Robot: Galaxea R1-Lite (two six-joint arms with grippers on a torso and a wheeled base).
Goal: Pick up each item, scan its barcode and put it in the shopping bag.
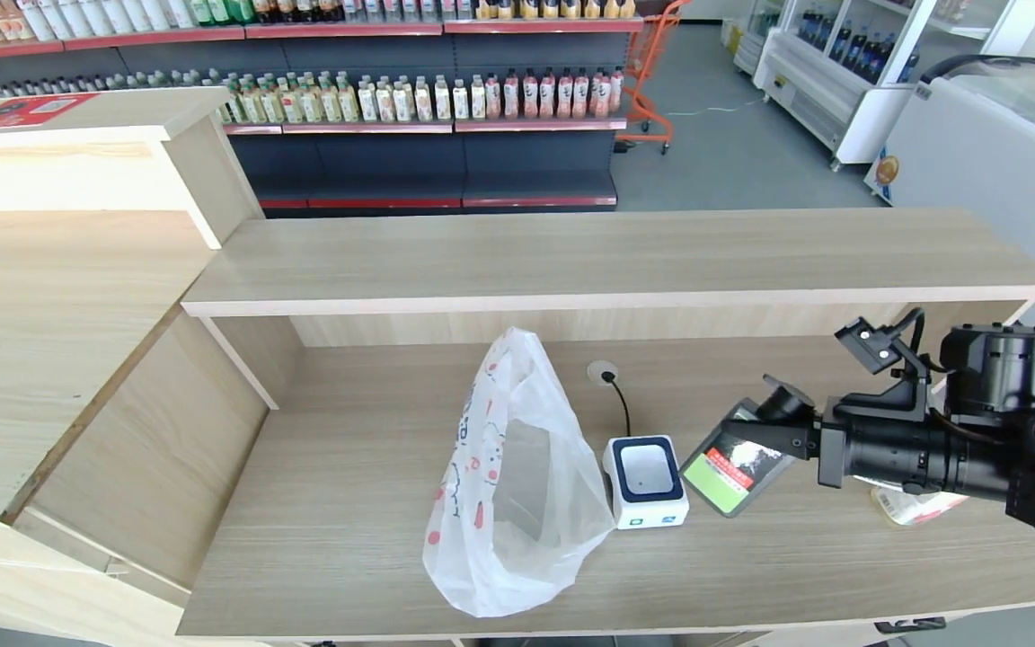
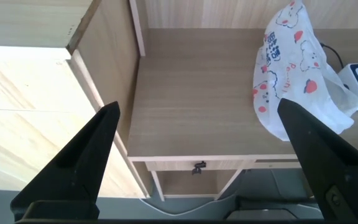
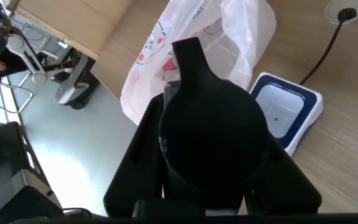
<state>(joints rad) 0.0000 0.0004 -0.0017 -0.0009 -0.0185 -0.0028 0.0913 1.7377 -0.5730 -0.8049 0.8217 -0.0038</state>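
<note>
Left gripper [image 2: 199, 109]: fingers spread wide, nothing between them, in front of the counter's [image 1: 347, 539] front edge, well apart from the shopping bag [image 1: 517, 485]. Bag stands mid-counter. Scanner [image 1: 648, 481] sits just beside the bag on its right. Packet [image 1: 733, 467], green and red face, is tilted just right of the scanner and clamped in the right gripper [image 1: 774, 422]. Another pack [image 1: 917, 508] lies on the counter under that arm.

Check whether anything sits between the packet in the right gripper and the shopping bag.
Yes: the scanner stands on the counter directly between the packet, held by the right gripper, and the shopping bag. Nothing else visible lies between them.
</note>
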